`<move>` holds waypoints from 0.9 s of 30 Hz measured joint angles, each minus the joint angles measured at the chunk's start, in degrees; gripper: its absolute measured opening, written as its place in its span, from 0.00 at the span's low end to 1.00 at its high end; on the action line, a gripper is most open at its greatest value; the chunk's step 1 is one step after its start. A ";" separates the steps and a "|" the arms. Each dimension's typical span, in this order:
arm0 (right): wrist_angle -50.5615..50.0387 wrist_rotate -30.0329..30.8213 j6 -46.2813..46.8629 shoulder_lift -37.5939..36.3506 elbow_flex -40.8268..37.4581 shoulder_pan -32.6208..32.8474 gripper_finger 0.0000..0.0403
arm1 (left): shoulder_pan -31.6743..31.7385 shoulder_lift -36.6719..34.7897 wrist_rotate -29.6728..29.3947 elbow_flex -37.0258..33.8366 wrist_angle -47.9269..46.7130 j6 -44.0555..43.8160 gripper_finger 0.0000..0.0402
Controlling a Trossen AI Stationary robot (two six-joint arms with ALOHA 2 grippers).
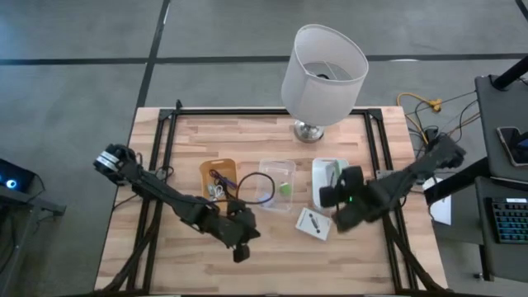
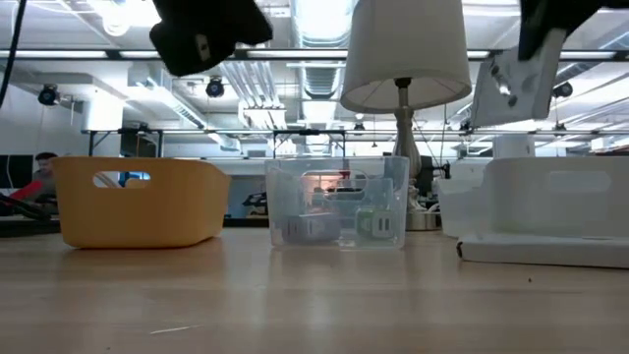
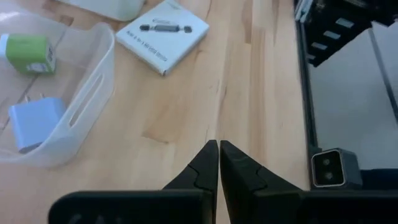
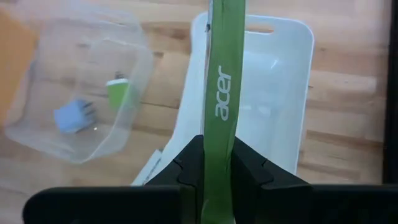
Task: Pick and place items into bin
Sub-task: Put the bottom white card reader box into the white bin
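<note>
1. We see the right gripper [image 4: 217,163] with jaws clamped on a green Acer packet [image 4: 222,74], held above the white bin [image 4: 280,81]; a thin edge grip may let it tip out beside the clear bin [image 4: 134,50].
2. Left gripper [image 3: 219,163], jaws closed and empty, hovers over the surface [image 3: 249,93]; the white card [image 1: 313,223] sits unpicked near the right arm's path.

- Bins: three in a row across the table. Orange bin [image 1: 219,173] on the left, clear bin [image 1: 276,183] in the middle, white bin [image 1: 327,173] on the right.
- Small blocks: two, both in the clear bin. One green block [image 3: 28,54], one pale-blue block [image 3: 34,122].
- White printed cards: one, the white card [image 1: 313,223], flat on the table near the white bin.
- Green strips: one, the green "acer" strip [image 4: 221,106], pinched in my right gripper [image 4: 217,168].
- Cables: one black cable [image 1: 252,186] loop between orange and clear bins; more coiled in the orange bin, count unclear.
- Lamps: one white lamp [image 1: 323,70], far side.
- My grippers: two; left gripper [image 3: 217,165] holds nothing.
</note>
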 joint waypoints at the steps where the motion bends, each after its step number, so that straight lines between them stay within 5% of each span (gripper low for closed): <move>1: 1.91 -1.28 -2.20 -1.63 -1.83 -1.65 0.10 | 0.03 -0.11 -0.04 -0.54 -0.02 -0.33 0.00; 9: 16.64 -7.78 -11.64 -9.33 -15.04 -10.84 0.10 | 0.85 -0.19 -0.61 -3.17 4.97 -1.66 0.00; 20: 36.66 -9.11 -9.25 -11.07 -28.22 -11.75 0.10 | 5.95 -0.38 -0.91 -3.09 6.03 -1.50 0.00; 27: 37.48 -8.98 -5.58 -10.96 -31.58 -12.02 0.13 | 6.93 -0.73 0.33 -3.11 6.00 -1.02 0.00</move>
